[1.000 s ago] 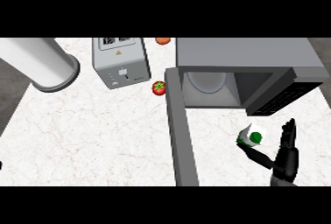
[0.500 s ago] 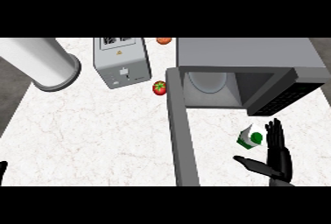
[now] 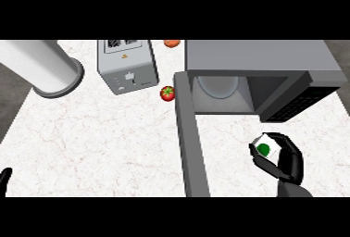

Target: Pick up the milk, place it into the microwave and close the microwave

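The robot's black right hand (image 3: 285,162) comes up from the lower right of the head view with its fingers (image 3: 292,149) and thumb curled round a small white milk carton (image 3: 265,147) with a round green mark on its upturned face, so the hand is closed on the carton and partly hides it. The carton is outside the boxy grey microwave (image 3: 259,55), nearer the robot than its open front and a little to the right of the cavity, over the white marble counter (image 3: 103,139); whether it touches the counter cannot be told. The microwave's long grey door (image 3: 190,143) is swung fully out and runs as a narrow band from the oven's left front corner down toward the lower edge, well to the left of the carton. Inside the cavity a pale round turntable plate (image 3: 219,85) shows. A red tomato (image 3: 167,93) lies on the counter just beside the door's hinge end, and left of it stands a grey metal toaster (image 3: 128,65). A second reddish round fruit (image 3: 171,43) sits at the top edge between the toaster and the microwave. A large pale grey cylinder (image 3: 41,69) stands at the counter's upper left. Only a dark sliver of the left hand (image 3: 5,179) shows at the lower left edge, too little to tell whether it is open or closed
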